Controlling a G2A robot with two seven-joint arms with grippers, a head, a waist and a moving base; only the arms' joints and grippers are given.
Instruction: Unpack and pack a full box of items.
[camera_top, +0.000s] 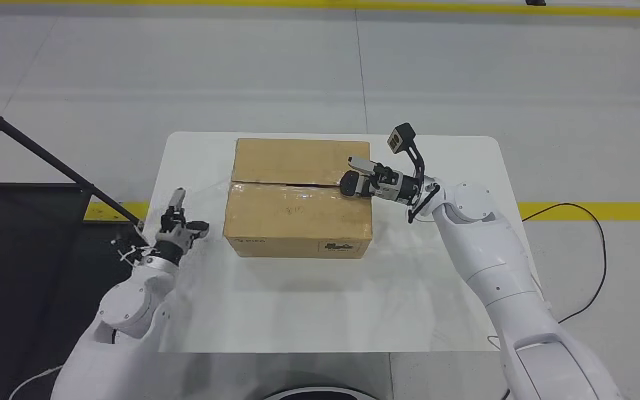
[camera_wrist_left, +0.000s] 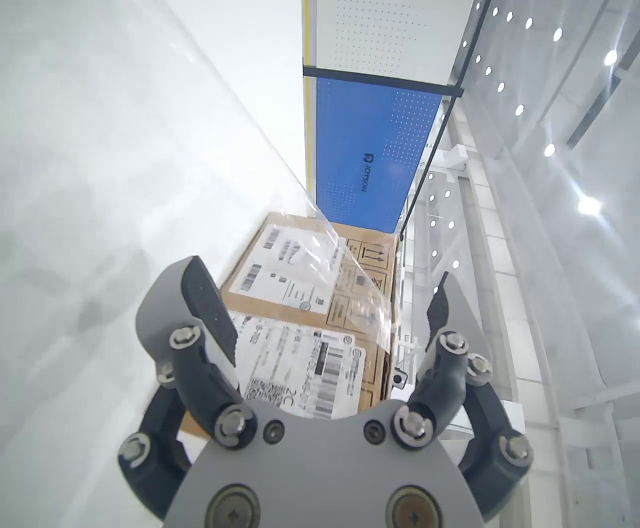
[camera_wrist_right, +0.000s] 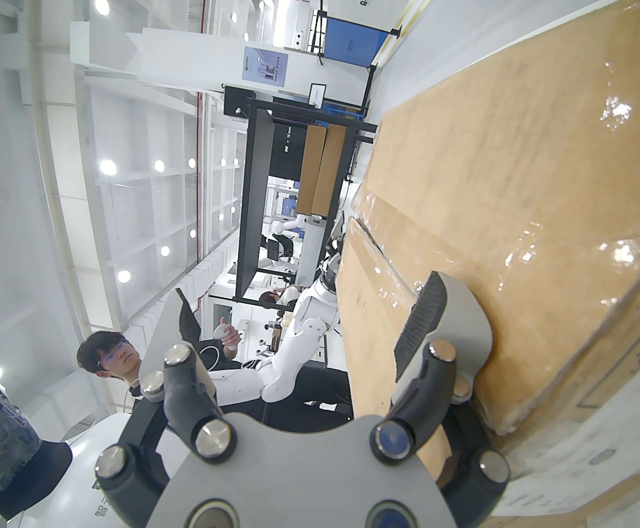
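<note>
A closed brown cardboard box (camera_top: 298, 197) sits in the middle of the white table (camera_top: 300, 300), its two top flaps meeting at a taped seam. My right gripper (camera_top: 354, 177) is open at the box's right top edge, by the end of the seam. In the right wrist view one finger (camera_wrist_right: 425, 320) rests against the taped top of the box (camera_wrist_right: 500, 200); the other stands free in the air. My left gripper (camera_top: 180, 212) is open over the table, left of the box and apart from it. The left wrist view shows the box's side (camera_wrist_left: 310, 300) with white labels and a loose strip of clear tape (camera_wrist_left: 360, 285).
A black stand leg (camera_top: 60, 165) runs diagonally past the table's left edge. A dark mat (camera_top: 40, 260) lies on the floor to the left. Bare table surface lies in front of the box and to both sides.
</note>
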